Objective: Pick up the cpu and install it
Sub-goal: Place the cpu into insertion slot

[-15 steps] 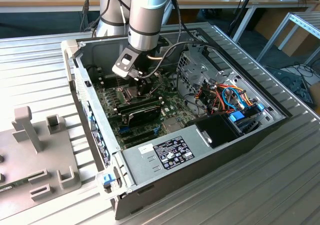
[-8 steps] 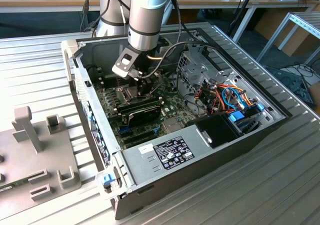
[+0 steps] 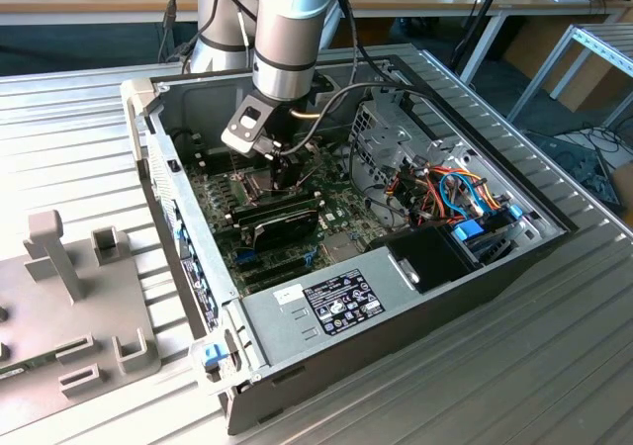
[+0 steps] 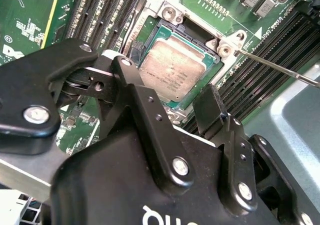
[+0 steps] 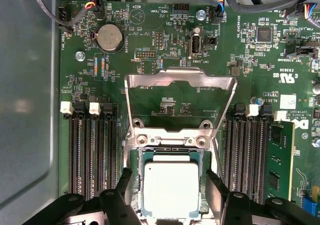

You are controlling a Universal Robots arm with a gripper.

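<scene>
One risk dominates this moment. The cpu rests in the open socket with nothing clamping it. The hinged metal frame lies folded back over the green motherboard, beyond the fingertips. If the gripper shifted sideways or closed off-centre, a finger could nudge the chip crooked in its seat. A crooked chip would likely bend the fine contacts beneath it. A finger dropping lower could also scrape the socket rim or the rows of black memory slots that flank the gripper on both sides. In the second wrist view a thin metal lever runs out just beside one finger and could be snagged. Whether the chip is fully seated cannot be told.

In both wrist views the gripper's two black fingers stand apart, holding nothing. The cpu, a small square with a dull silver top, lies directly between them and a little below their tips. A narrow strip of socket shows on each side of it, so neither finger appears to touch it.

In the exterior view the arm reaches down into an open computer case, with the gripper low over the board.
</scene>
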